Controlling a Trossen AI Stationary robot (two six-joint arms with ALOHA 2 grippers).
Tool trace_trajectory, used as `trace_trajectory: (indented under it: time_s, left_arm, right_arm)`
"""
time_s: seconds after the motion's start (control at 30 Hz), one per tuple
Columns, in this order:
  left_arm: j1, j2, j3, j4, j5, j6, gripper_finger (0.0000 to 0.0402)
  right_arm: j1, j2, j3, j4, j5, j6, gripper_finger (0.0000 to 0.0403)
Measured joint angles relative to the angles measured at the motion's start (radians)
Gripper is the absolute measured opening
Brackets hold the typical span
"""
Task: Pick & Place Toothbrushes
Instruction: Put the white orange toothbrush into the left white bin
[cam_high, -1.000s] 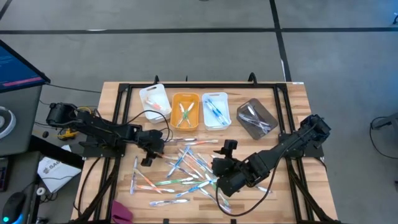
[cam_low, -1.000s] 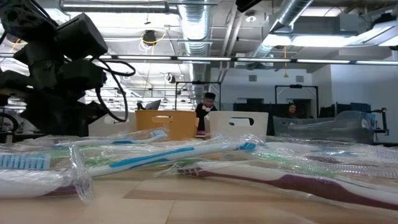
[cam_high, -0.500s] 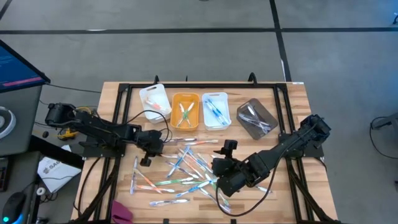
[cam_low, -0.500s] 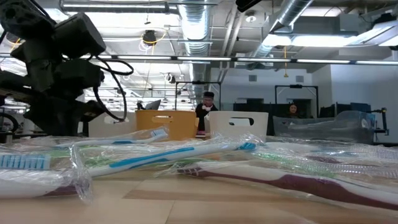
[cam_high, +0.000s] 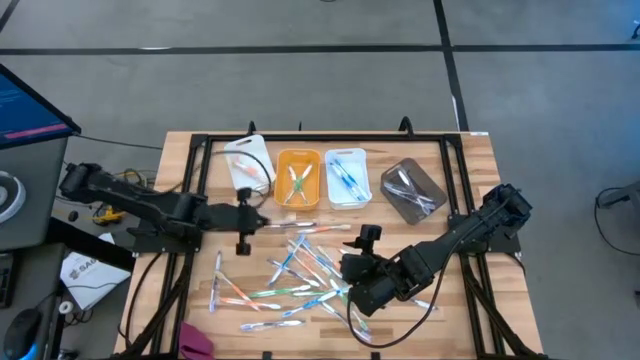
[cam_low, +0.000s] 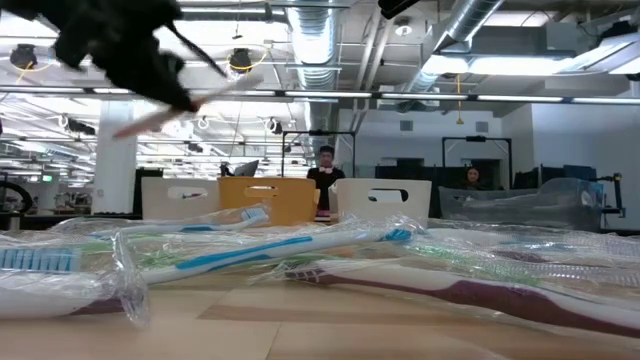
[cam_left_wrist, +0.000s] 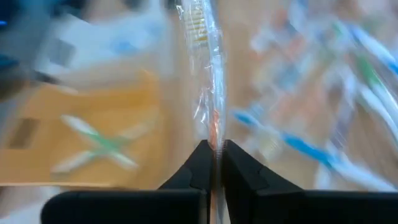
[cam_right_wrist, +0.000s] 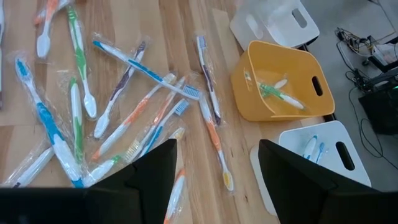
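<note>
Left gripper (cam_left_wrist: 214, 163) clamped tight on one plastic-wrapped orange-handled toothbrush (cam_left_wrist: 208, 68), lifted off the wooden table (cam_high: 470, 200) at about 9 o'clock from the pile, near the white bin (cam_high: 250, 163). Right gripper (cam_right_wrist: 214, 180) sits jaws apart, holding nothing, at the pile's 4 o'clock edge. Remaining wrapped toothbrushes (cam_high: 300, 268) lie scattered mid-table; orange bin (cam_high: 298, 178) holds a few.

Four bins stand in a row at the far edge of the wooden table (cam_high: 470, 200): a white bin (cam_high: 250, 163), an orange bin (cam_high: 297, 178), a second white bin (cam_high: 347, 177), and a grey bin (cam_high: 412, 190). A person (cam_low: 324, 180) stands beyond the table.
</note>
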Motion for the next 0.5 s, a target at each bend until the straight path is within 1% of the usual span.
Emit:
trace_trajectory:
  time_s: [0.1,0.17,0.23,0.3,0.37,0.5]
  left_arm:
    - [0.012,-0.067,0.030,-0.002,-0.185,-0.057,0.0012]
    - [0.034,-0.117,0.049,-0.001,-0.301,-0.051,0.0013]
    - [0.067,-0.155,0.065,0.000,-0.385,-0.016,0.0013]
    - [0.114,-0.194,0.073,-0.001,-0.407,0.053,0.0012]
    - [0.166,-0.212,0.086,0.001,-0.394,0.184,0.0012]
    - [0.278,-0.211,0.124,-0.004,-0.282,0.437,0.0012]
  right_arm:
    - [0.000,0.000,0.000,0.000,0.000,0.015,0.0221]
    - [-0.001,0.000,0.000,0.000,0.000,0.029,0.0221]
    - [-0.001,0.000,0.000,-0.002,0.000,0.031,0.0221]
    - [-0.001,0.000,0.000,-0.004,0.000,0.032,0.0221]
    - [-0.001,0.000,0.000,-0.005,0.000,0.032,0.0221]
    - [-0.001,0.000,0.000,-0.007,0.000,0.029,0.0221]
